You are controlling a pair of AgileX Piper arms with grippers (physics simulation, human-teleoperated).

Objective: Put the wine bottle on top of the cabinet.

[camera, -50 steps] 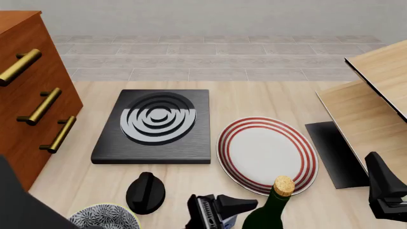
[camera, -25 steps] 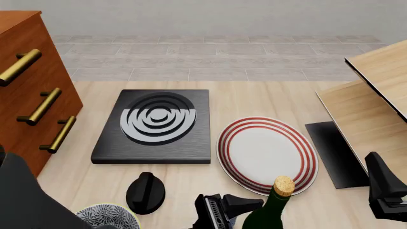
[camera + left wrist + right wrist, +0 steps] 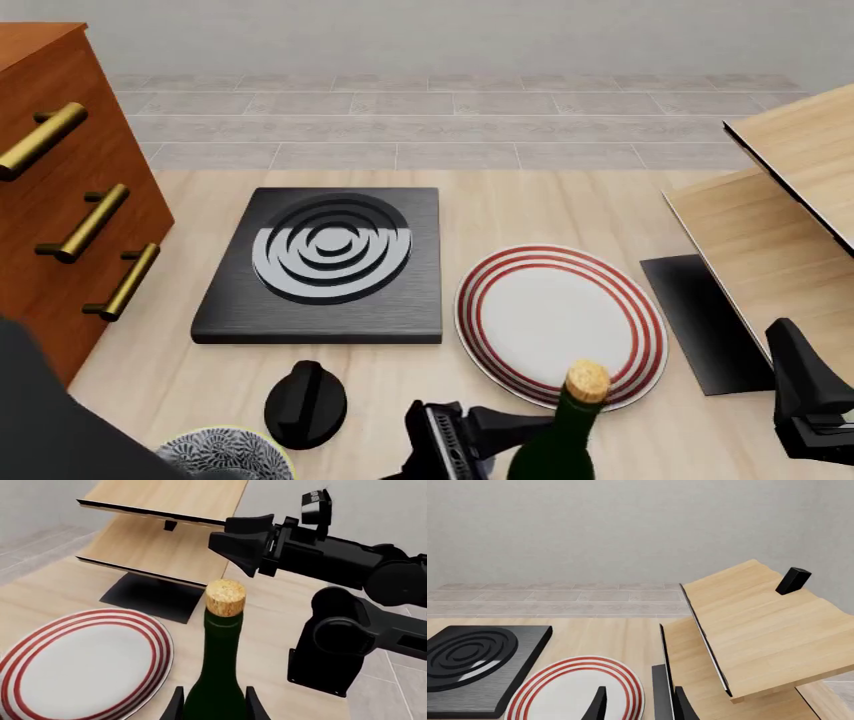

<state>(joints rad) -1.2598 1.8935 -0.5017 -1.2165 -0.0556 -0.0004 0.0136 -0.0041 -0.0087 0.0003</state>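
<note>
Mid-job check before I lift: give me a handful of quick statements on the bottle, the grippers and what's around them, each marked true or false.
1. The wine bottle stands between the left gripper jaws. True.
2. The bottle already sits on the cabinet. False: it is down at the table's near edge, by the striped plate.
3. The cork is in the bottle's neck. True.
4. The right gripper holds the plate. False: its jaws are empty, above the plate and shelf unit.
5. The black slab lies right of the plate. False: it lies left of it.
</note>
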